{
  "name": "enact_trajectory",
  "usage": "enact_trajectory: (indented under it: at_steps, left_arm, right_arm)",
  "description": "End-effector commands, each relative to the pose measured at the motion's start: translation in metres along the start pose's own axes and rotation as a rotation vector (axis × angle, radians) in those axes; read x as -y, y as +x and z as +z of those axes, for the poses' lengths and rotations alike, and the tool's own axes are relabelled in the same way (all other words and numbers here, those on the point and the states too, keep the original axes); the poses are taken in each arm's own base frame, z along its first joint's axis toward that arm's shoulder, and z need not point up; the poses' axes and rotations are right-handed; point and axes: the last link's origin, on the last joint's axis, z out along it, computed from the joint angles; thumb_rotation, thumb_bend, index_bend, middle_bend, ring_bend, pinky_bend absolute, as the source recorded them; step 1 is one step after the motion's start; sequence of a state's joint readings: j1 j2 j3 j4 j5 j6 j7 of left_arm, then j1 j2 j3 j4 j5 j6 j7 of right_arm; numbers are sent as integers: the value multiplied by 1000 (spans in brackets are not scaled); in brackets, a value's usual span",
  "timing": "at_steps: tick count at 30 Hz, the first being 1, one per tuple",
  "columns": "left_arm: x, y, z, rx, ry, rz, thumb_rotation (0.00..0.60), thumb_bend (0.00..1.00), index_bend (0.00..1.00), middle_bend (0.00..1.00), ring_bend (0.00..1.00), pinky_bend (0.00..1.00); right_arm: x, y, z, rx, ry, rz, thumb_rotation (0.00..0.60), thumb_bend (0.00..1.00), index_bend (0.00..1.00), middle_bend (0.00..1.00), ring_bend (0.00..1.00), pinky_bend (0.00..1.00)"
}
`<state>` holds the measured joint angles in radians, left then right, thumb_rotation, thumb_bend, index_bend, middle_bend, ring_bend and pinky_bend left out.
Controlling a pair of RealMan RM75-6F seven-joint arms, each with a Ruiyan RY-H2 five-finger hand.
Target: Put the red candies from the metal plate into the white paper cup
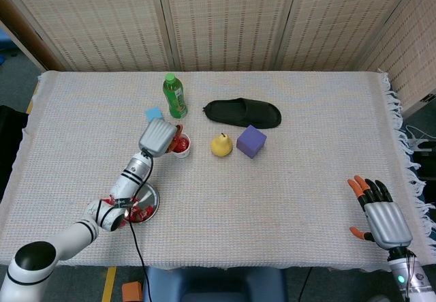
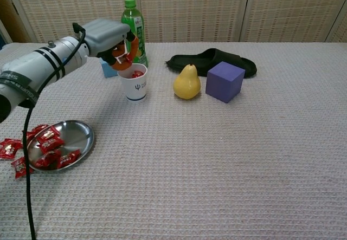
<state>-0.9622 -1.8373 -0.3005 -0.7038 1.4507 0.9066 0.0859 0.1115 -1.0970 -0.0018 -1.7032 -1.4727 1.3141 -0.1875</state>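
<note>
Several red candies (image 2: 50, 152) lie on the metal plate (image 2: 80, 133); left robot hand (image 2: 115, 42) hovers over the white paper cup (image 2: 133, 82), seemingly pinching a candy; right robot hand (image 1: 383, 215) rests spread, empty.

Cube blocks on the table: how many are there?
2. The purple cube stands right of the yellow pear, in front of the black slipper. The light blue cube sits left of the green bottle, partly hidden behind the left hand.
</note>
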Motion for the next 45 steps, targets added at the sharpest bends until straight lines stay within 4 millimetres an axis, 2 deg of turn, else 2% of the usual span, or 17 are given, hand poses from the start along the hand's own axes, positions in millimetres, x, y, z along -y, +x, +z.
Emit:
enact_trajectory:
  at_steps: [1, 6, 10, 13, 19, 23, 25, 29, 35, 41, 45]
  left_arm:
    - [-4, -2, 2, 6, -5, 4, 600, 388, 564, 962, 967, 1000]
    - [-9, -5, 1, 9, -13, 21, 600, 387, 504, 960, 968, 1000]
    - [-8, -6, 1, 15, 0, 29, 600, 387, 314, 956, 967, 1000]
    - [-7, -4, -3, 13, -2, 16, 600, 388, 208, 954, 967, 1000]
    - [-12, 1, -24, -5, -31, -32, 600, 389, 168, 954, 967, 1000]
    - [-13, 8, -69, -9, -59, -133, 600, 389, 165, 954, 967, 1000]
    - [-9, 9, -104, 16, -49, -181, 600, 390, 162, 954, 968, 1000]
    - [4, 1, -171, 100, 14, -218, 600, 389, 160, 955, 968, 1000]
    - [32, -12, -239, 148, 156, -218, 600, 388, 160, 955, 968, 1000]
    - [47, -25, -274, 206, 233, -211, 600, 387, 133, 953, 968, 1000]
    - [49, -36, -285, 262, 241, -184, 600, 387, 108, 951, 967, 1000]
  right_arm:
    - [0, 1, 0, -3, 1, 1, 600, 46, 0, 0, 0, 0]
    - [-1, 1, -1, -2, 2, 4, 600, 46, 0, 0, 0, 0]
    - [0, 2, -3, -7, 7, 4, 600, 46, 0, 0, 0, 0]
    - [0, 2, -4, -11, 9, 6, 600, 47, 0, 0, 0, 0]
    - [2, 2, -6, -12, 21, 7, 600, 47, 0, 0, 0, 0]
    - [3, 2, -9, -11, 40, 8, 600, 47, 0, 0, 0, 0]
    - [5, 3, -11, -9, 53, 9, 600, 47, 0, 0, 0, 0]
    - [7, 3, -17, -10, 85, 11, 600, 47, 0, 0, 0, 0]
    - [14, 3, -24, -6, 139, 8, 600, 46, 0, 0, 0, 0]
    - [19, 2, -32, -13, 184, 2, 600, 47, 0, 0, 0, 0]
    - [20, 3, -36, -23, 199, -1, 600, 46, 0, 0, 0, 0]
